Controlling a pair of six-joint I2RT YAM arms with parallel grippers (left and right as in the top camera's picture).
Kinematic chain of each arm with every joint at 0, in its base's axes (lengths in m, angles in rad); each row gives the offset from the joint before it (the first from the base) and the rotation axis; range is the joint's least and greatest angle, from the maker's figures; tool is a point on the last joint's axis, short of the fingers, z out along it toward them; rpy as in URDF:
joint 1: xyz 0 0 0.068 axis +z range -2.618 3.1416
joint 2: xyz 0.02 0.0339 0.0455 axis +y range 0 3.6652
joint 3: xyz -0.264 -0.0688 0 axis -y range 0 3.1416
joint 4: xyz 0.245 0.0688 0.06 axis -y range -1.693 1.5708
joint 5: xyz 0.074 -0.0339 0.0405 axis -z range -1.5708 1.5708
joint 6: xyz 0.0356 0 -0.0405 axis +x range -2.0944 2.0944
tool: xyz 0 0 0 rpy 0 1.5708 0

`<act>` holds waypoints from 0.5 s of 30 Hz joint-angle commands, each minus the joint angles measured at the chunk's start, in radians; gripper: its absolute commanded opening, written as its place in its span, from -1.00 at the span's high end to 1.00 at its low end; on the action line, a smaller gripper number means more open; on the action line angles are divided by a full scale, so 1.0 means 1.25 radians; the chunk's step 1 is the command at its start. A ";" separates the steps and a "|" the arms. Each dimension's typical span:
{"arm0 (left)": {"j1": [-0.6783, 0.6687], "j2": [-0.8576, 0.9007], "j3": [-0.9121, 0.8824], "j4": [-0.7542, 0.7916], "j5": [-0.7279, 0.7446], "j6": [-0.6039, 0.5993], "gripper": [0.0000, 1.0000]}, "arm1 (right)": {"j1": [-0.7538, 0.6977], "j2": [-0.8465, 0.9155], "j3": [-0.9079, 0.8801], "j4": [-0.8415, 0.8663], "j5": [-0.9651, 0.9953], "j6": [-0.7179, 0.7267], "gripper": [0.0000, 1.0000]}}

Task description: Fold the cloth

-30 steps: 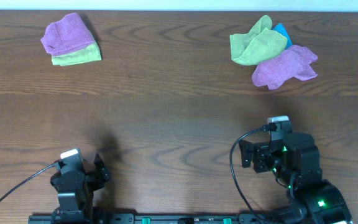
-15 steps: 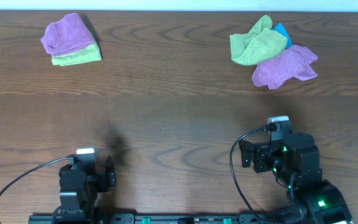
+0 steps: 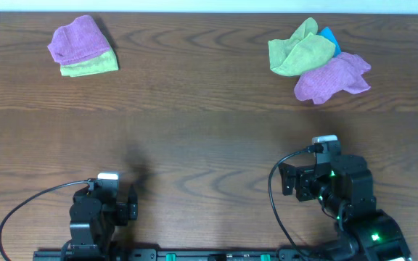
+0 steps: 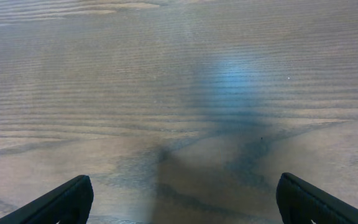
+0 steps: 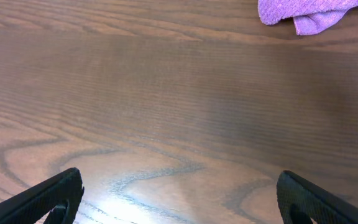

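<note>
A lilac-purple cloth (image 3: pixel 78 40) lies folded on a light green cloth (image 3: pixel 91 67) at the far left of the table. A second purple cloth (image 3: pixel 332 77) lies crumpled at the far right; its edge shows at the top of the right wrist view (image 5: pixel 309 12). No white tag shows on either, so I cannot tell them apart by it. My left gripper (image 4: pixel 182 199) is open and empty, low over bare wood at the near left. My right gripper (image 5: pixel 179 199) is open and empty over bare wood at the near right.
A crumpled light green cloth (image 3: pixel 296 49) and a bit of blue cloth (image 3: pixel 329 35) lie beside the right purple cloth. The dark wood table (image 3: pixel 209 145) spans the view. Black cables trail from both arms at the near edge.
My left arm has shifted a little right and turned. The right arm and all cloths have not moved.
</note>
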 commanded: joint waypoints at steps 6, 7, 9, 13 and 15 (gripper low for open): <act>-0.005 -0.009 -0.025 -0.022 -0.003 0.018 -0.91 | -0.007 -0.002 -0.002 -0.002 0.011 0.013 -0.99; -0.005 -0.009 -0.025 -0.022 -0.003 0.018 -0.91 | -0.007 -0.005 -0.002 -0.013 0.015 0.003 -0.99; -0.005 -0.009 -0.025 -0.022 -0.003 0.018 -0.91 | -0.011 -0.020 -0.003 -0.052 0.042 -0.036 -0.99; -0.005 -0.009 -0.025 -0.022 -0.003 0.018 -0.91 | -0.050 -0.118 -0.070 -0.078 0.131 -0.069 -0.98; -0.005 -0.009 -0.025 -0.022 -0.003 0.018 -0.90 | -0.082 -0.194 -0.137 -0.060 0.133 -0.087 -0.99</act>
